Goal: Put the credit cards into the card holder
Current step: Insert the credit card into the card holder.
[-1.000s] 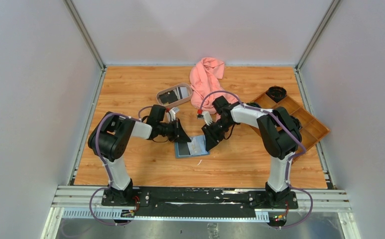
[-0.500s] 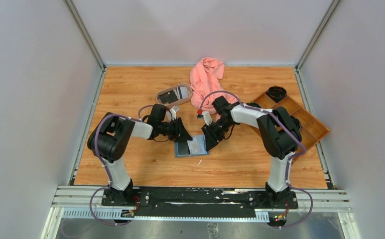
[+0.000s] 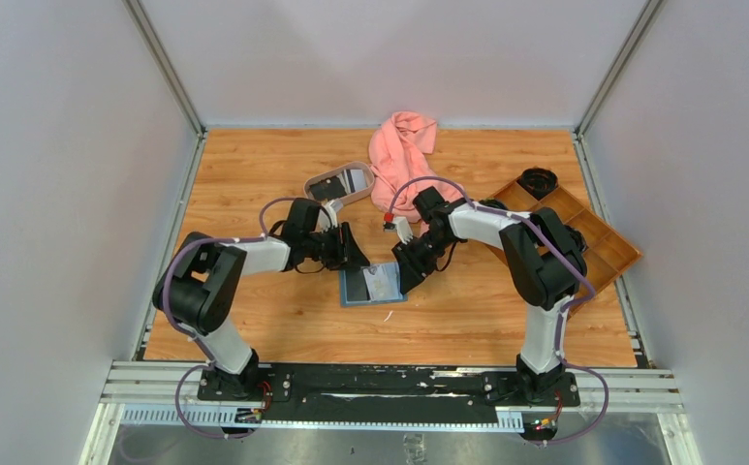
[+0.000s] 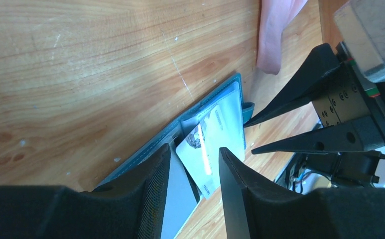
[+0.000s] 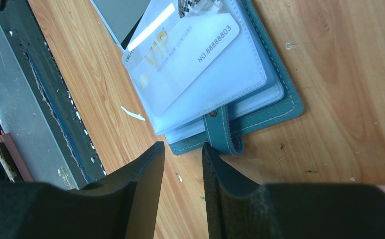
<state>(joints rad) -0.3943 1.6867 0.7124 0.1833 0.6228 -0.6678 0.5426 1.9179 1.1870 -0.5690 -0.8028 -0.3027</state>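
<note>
Wood-grain tabletop (image 3: pixel 254 184). Open teal card holder (image 3: pixel 370 287) flat at centre; oval beige tray (image 3: pixel 339 170) behind it; pink cloth (image 3: pixel 399 155) at far edge; brown compartment tray (image 3: pixel 612 247) askew at right.

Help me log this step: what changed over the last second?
The left hand opened, letting go of the pale card, which now sits mostly inside the card holder pocket, and drew back slightly. The right hand stayed at the card holder edge; the card holder did not move.
</note>
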